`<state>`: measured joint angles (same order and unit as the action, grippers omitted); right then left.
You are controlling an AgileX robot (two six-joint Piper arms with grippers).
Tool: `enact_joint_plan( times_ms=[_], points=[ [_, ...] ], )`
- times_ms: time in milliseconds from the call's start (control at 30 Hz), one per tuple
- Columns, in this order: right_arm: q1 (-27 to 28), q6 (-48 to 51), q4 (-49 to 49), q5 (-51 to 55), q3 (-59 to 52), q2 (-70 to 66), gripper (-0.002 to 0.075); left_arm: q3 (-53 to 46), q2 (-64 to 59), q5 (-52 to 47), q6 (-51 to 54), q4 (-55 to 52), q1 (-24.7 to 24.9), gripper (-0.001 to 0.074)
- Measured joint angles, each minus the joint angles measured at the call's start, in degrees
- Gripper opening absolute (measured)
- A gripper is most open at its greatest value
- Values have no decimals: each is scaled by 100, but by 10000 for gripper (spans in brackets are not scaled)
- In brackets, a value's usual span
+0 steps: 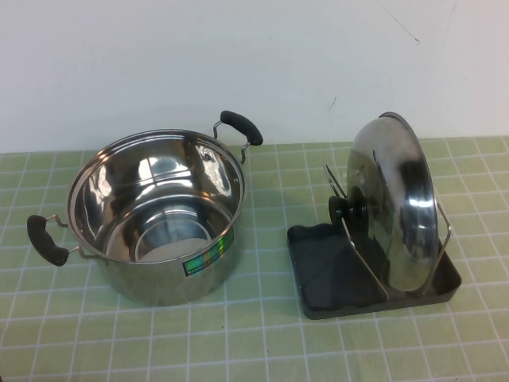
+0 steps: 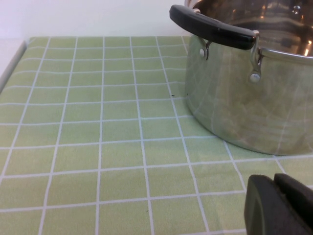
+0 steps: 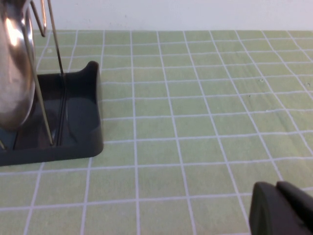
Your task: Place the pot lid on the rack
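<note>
The shiny pot lid [image 1: 394, 203] stands on edge between the wire dividers of the rack [image 1: 318, 270], its black knob [image 1: 352, 208] facing the pot. Its edge also shows in the right wrist view [image 3: 14, 73], with the rack's dark tray [image 3: 73, 142]. The open steel pot [image 1: 155, 215] stands left of the rack and shows in the left wrist view [image 2: 249, 83]. My left gripper [image 2: 276, 203] is shut and empty, low over the mat near the pot. My right gripper [image 3: 279, 208] is shut and empty, away from the rack. Neither gripper shows in the high view.
A green checked mat [image 1: 254, 350] covers the table, with a white wall behind it. The pot's black handles [image 1: 241, 126] stick out at the far side and at the near left. The mat's left edge shows in the left wrist view [image 2: 12, 66].
</note>
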<state>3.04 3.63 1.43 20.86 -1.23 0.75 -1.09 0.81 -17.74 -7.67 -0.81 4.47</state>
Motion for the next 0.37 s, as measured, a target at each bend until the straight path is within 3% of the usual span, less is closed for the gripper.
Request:
enact_joint_plan(
  times_ms=[367],
  points=[
    [0, 38, 0, 0, 0, 0, -1, 0, 0, 0, 13, 0, 0, -2]
  ],
)
